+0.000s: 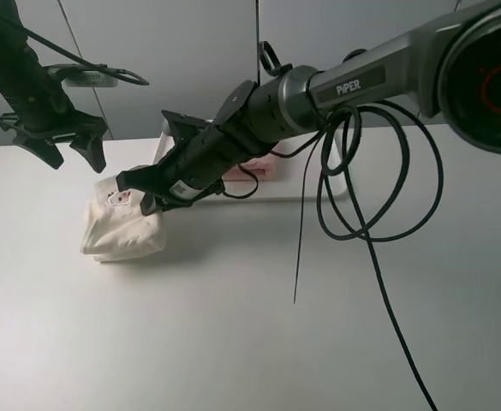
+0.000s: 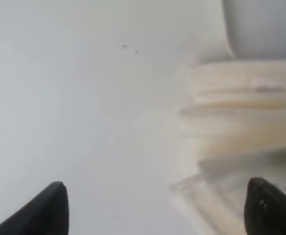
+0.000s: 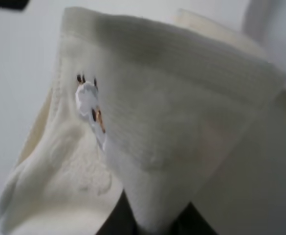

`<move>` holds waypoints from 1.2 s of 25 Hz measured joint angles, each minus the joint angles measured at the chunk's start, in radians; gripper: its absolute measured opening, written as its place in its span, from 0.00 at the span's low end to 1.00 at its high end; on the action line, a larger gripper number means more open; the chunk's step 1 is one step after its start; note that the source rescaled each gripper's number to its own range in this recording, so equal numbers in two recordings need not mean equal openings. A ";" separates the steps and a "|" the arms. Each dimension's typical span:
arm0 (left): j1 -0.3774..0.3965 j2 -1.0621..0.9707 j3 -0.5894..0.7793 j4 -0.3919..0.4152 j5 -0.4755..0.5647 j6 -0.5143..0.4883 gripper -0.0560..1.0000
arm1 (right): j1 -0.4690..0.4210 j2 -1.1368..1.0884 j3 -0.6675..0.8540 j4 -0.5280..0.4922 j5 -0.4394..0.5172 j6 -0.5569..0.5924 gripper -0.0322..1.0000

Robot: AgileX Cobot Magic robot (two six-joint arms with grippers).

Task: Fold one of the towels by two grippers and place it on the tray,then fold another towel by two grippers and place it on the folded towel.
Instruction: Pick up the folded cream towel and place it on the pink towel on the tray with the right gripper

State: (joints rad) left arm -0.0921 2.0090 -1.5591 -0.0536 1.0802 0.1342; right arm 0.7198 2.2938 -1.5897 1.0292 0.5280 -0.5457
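A cream towel (image 1: 120, 224) with a small animal print lies bunched on the white table, left of the tray (image 1: 310, 184). My right gripper (image 1: 152, 199) reaches across the middle and is shut on a fold of this towel (image 3: 172, 132), lifting it. A pink towel (image 1: 254, 168) lies on the tray, mostly hidden behind the right arm. My left gripper (image 1: 72, 152) is open and empty, above the table just left of the cream towel, whose folded edges show in the left wrist view (image 2: 240, 117).
The right arm's black cables (image 1: 361, 197) hang in loops over the tray and the table's middle. The table's back edge and a grey wall lie behind the tray.
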 joint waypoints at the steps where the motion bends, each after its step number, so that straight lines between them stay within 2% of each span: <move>1: 0.000 0.000 0.000 0.000 0.000 0.000 0.93 | -0.017 -0.013 0.000 -0.006 0.000 0.005 0.11; 9: 0.000 0.000 0.000 -0.026 -0.002 0.022 0.93 | -0.108 -0.048 -0.011 -0.049 0.005 0.041 0.11; 18: 0.000 0.000 0.000 -0.028 -0.004 0.025 0.93 | -0.158 -0.054 -0.178 -0.150 0.046 0.132 0.11; 30: 0.000 0.000 0.000 -0.028 -0.004 0.025 0.93 | -0.259 -0.025 -0.219 -0.156 0.104 0.198 0.11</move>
State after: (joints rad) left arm -0.0921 2.0090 -1.5591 -0.0811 1.0763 0.1589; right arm 0.4608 2.2689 -1.8088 0.8734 0.6319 -0.3478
